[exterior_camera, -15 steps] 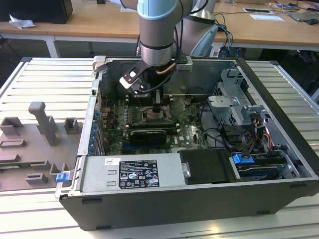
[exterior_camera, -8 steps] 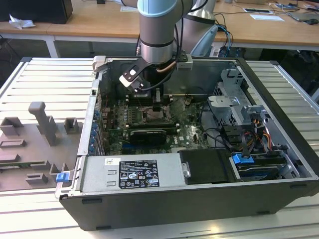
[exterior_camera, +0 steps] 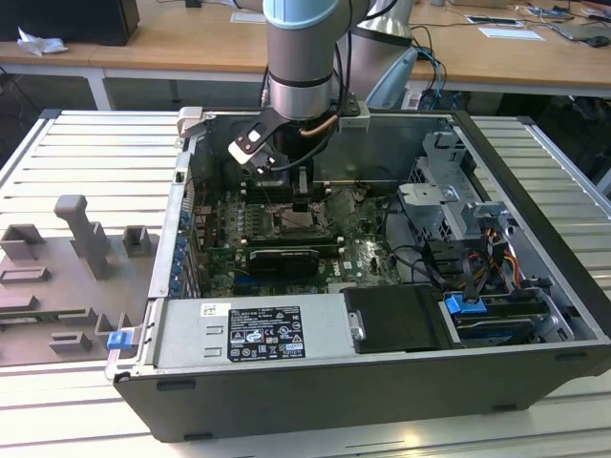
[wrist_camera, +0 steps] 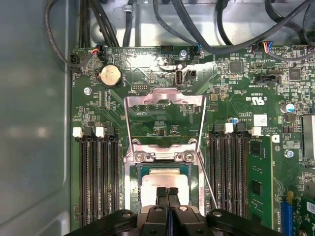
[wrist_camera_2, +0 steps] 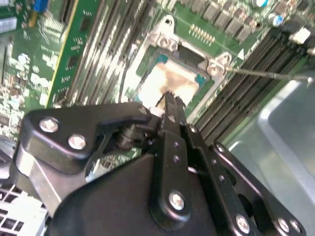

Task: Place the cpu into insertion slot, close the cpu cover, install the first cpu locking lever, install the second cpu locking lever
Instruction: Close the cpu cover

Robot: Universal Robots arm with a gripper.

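**A:** Tool state, and where is it?

**B:** Closed. In the first wrist view the tool has its two fingertips pressed together with nothing visible between them. The tips are right over the near edge of the cpu; I cannot tell whether they touch it.

**A:** And the cpu?

**B:** It lies flat inside the insertion slot, so I judge the first step done.

**A:** What is left?

**B:** Three steps. The cpu cover is swung open, tipped away from the slot at its hinged edge, though how steeply is unclear. One locking lever, a thin rod, slants loose along the slot's side, unlatched by the look of it.

**A:** Anything in the way?

**B:** Not much. Memory slots flank the insertion slot on two sides. A coin battery and black cables lie beyond the open cover, away from the slot. In the exterior view the computer case walls the slot in, standing on the slatted table.
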